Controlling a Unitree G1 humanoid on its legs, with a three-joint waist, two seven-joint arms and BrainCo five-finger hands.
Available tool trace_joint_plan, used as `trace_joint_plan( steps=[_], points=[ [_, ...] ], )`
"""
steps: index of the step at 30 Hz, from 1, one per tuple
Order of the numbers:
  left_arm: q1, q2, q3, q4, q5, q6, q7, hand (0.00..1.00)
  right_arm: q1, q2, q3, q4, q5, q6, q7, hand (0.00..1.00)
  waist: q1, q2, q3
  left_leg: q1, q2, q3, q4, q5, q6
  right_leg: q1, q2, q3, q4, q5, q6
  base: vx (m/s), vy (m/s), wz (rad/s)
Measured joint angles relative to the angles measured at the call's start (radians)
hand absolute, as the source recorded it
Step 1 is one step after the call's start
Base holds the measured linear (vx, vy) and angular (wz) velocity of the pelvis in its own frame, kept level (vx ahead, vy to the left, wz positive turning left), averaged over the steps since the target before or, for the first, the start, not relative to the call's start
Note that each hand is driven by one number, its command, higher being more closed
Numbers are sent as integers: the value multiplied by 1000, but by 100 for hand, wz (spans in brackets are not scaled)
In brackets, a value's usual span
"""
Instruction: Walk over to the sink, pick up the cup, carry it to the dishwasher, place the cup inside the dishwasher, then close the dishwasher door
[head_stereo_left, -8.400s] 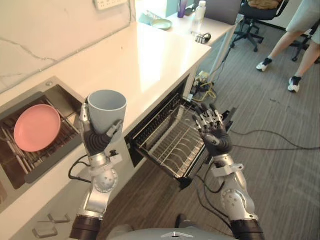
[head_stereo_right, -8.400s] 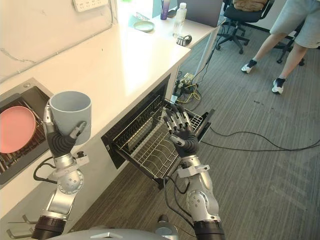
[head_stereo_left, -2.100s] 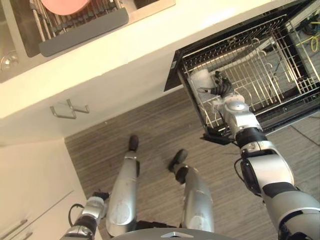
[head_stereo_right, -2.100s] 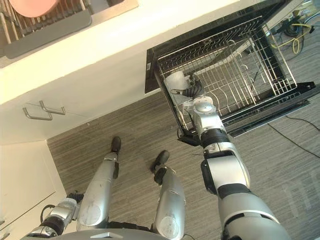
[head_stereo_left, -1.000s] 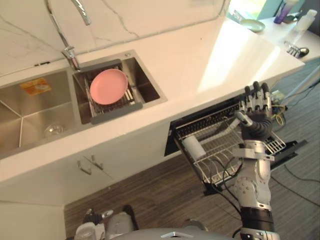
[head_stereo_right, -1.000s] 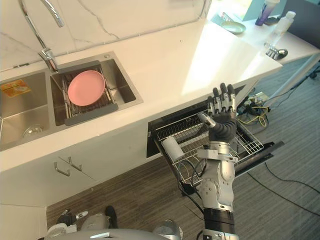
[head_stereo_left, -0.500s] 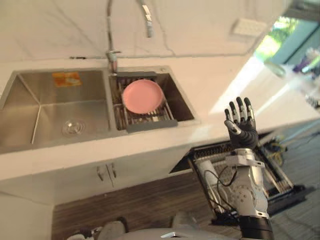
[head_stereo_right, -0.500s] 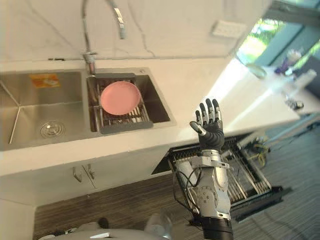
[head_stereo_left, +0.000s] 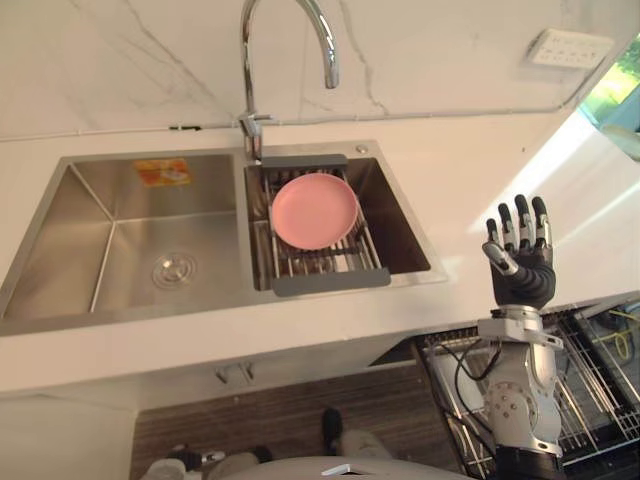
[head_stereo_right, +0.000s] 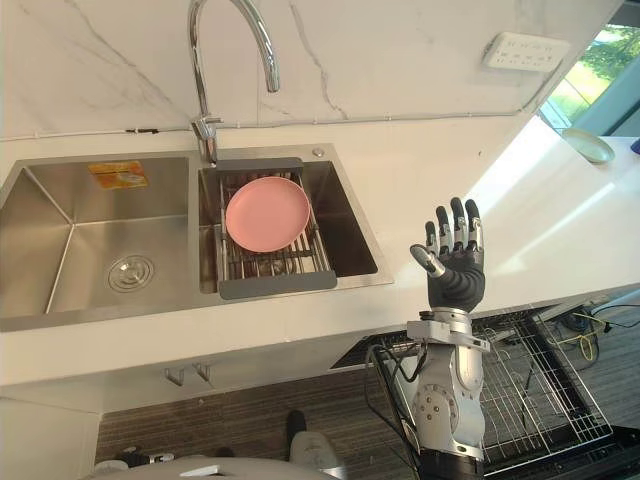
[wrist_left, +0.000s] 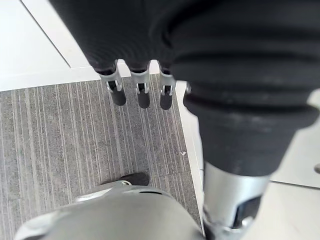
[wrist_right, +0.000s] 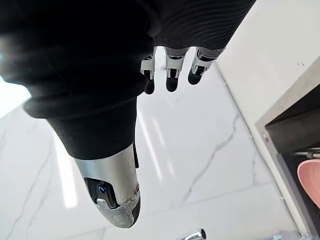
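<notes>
Since half a second ago only my view has swung: the sink (head_stereo_right: 60, 270) now lies square before me, with the pink plate (head_stereo_right: 267, 214) on its drain rack (head_stereo_right: 275, 286) under the faucet (head_stereo_left: 244, 80). My right hand (head_stereo_right: 455, 268) stays raised over the front edge of the counter (head_stereo_right: 430, 180), fingers straight and apart, holding nothing. My left hand (wrist_left: 141, 92) hangs over the floor (wrist_left: 60, 130), fingers straight, empty. The dishwasher rack (head_stereo_right: 545, 385) stands pulled out below the counter. The cup lay at that rack's left end then; it still lies there now, behind the cables just left of my forearm.
</notes>
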Motion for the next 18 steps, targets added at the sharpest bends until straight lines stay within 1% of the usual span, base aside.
trace_joint_plan(
  steps=[2,3,4,5,6,7,8,9,10,11,12,13,14,15,16,17,18],
  points=[
    [2,-3,9,-20,0,15,22,0,-5,-2,-1,6,-1,0,0,0,21,-3,-2,-17,2,-17,13,0,-1,4,-4,-28,-9,0,0,-19,-11,27],
    [4,-3,12,-30,3,24,27,0,-14,-5,-1,17,-7,2,-1,0,24,-5,-3,-25,3,-24,16,-1,-1,5,-5,-38,-13,0,0,-43,-19,42],
    [8,-10,42,-39,25,37,38,0,-38,-14,-3,52,-38,13,-4,0,27,-10,-6,-38,4,-38,21,0,-2,9,-8,-62,-24,1,-1,-42,-18,49],
    [8,-19,76,-45,57,52,43,0,-62,-34,-17,82,-74,34,-19,0,39,-13,-7,-55,9,-37,34,-2,-7,15,-14,-98,-36,4,-2,-42,-17,54],
    [10,-23,87,-52,78,66,43,0,-70,-47,-29,94,-98,46,-32,0,46,-13,-7,-61,11,-34,37,-8,-17,21,-18,-118,-44,6,-2,-24,-11,64],
    [19,-27,103,-67,123,93,42,0,-92,-74,-58,120,-164,72,-61,0,52,-13,-8,-68,24,-16,40,-11,-21,36,-23,-154,-57,8,-2,-9,-20,78],
    [30,-33,120,-70,166,118,42,0,-113,-112,-84,141,-226,96,-87,0,54,-14,-9,-73,52,38,44,-9,-36,50,-28,-187,-66,8,-2,-1,-18,80],
    [38,-33,120,-72,197,130,43,0,-126,-135,-94,153,-263,110,-97,0,53,-13,-9,-75,59,53,48,-6,-42,54,-29,-197,-69,8,-1,24,-20,58],
    [63,-33,119,-76,273,155,41,0,-161,-179,-101,169,-370,139,-116,0,62,-11,-10,-73,59,52,51,4,-34,54,-30,-205,-71,9,0,45,-1,20],
    [82,-35,117,-76,336,173,40,0,-204,-211,-97,189,-452,160,-119,0,67,-11,-10,-71,59,58,51,7,-36,52,-30,-202,-71,9,1,52,-4,5],
    [97,-36,116,-76,370,185,39,0,-226,-230,-96,190,-501,173,-121,0,71,-9,-10,-71,59,66,51,8,-36,51,-31,-201,-72,9,1,35,-2,-5],
    [104,-38,115,-76,388,193,38,0,-237,-242,-93,190,-538,179,-120,0,72,-9,-9,-70,60,74,51,8,-37,51,-31,-200,-73,9,1,6,-7,-8],
    [113,-38,112,-77,412,200,36,0,-261,-274,-64,196,-615,184,-118,0,71,-8,-9,-67,60,84,49,9,-38,51,-31,-198,-75,11,2,-5,-6,-10],
    [112,-37,109,-77,415,201,35,0,-269,-287,-52,196,-653,189,-110,0,71,-7,-10,-67,60,88,49,9,-38,51,-32,-196,-76,12,3,-14,-4,-14],
    [109,-37,105,-77,431,201,32,0,-280,-313,-27,198,-726,195,-98,0,71,-6,-10,-67,60,95,49,10,-38,50,-32,-192,-79,16,5,-18,0,-11],
    [102,-36,98,-78,437,199,31,0,-288,-325,-13,202,-758,197,-86,0,70,-5,-10,-66,60,100,48,10,-37,50,-32,-191,-83,20,6,-31,3,-14],
    [90,-34,76,-78,460,193,24,0,-310,-340,13,221,-817,197,-64,0,67,-3,-11,-66,59,105,46,14,-36,52,-32,-190,-95,29,5,-41,5,-11]
  ],
)
